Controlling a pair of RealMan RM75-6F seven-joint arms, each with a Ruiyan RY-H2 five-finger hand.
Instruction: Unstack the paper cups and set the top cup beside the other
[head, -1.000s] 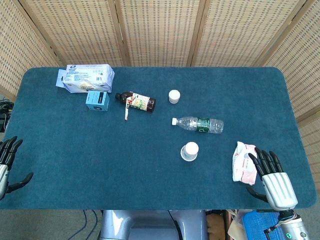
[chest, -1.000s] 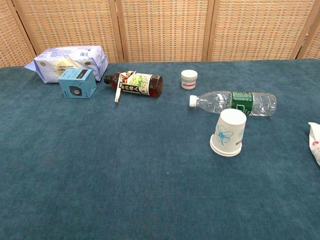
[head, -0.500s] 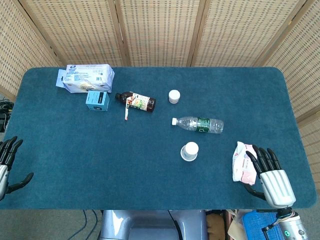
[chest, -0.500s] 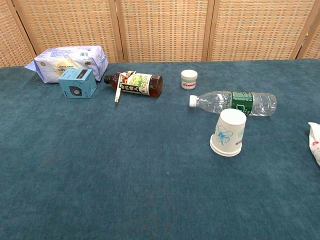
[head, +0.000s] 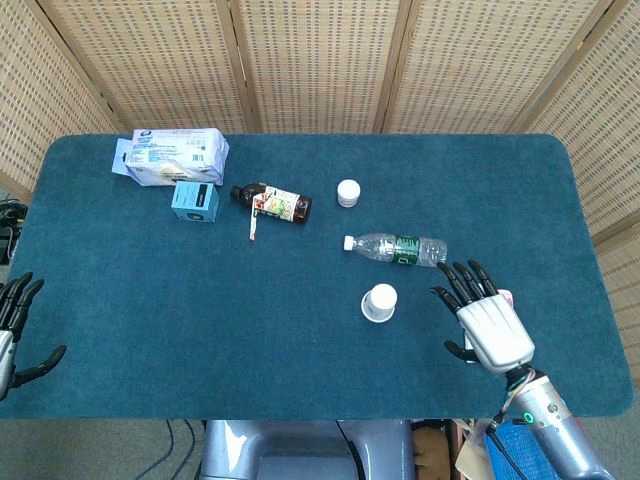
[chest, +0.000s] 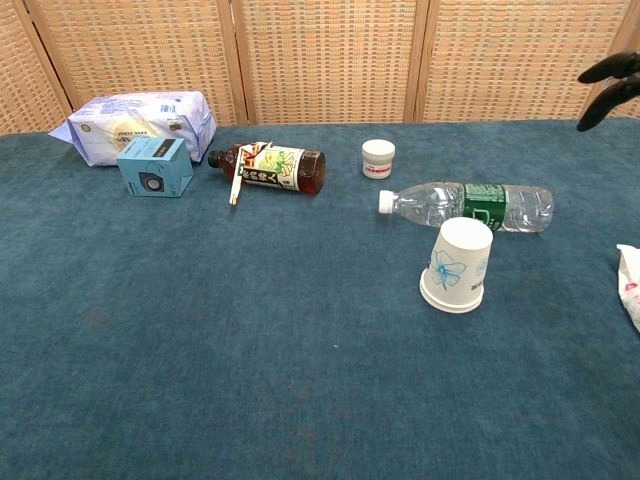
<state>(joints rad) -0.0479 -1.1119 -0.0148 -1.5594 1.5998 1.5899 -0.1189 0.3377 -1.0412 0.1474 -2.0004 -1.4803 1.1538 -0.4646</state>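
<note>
The stacked paper cups (head: 379, 302) (chest: 458, 265) stand upside down on the blue table, white with a blue flower print, just in front of the water bottle. My right hand (head: 484, 320) hovers above the table to the right of the cups, fingers spread and holding nothing; only its dark fingertips (chest: 607, 78) show at the top right of the chest view. My left hand (head: 17, 325) stays at the table's left front edge, fingers apart and empty.
A clear water bottle (head: 397, 247) lies behind the cups. Farther back are a small white jar (head: 348, 192), a brown bottle (head: 272, 203), a blue box (head: 195, 200) and a tissue pack (head: 172, 155). A pink-white packet (chest: 630, 284) lies at the right, mostly under my right hand.
My right hand has risen from the front right edge and moved left and forward, now over the pink packet and nearer the cups. The left hand and cups have not moved.
</note>
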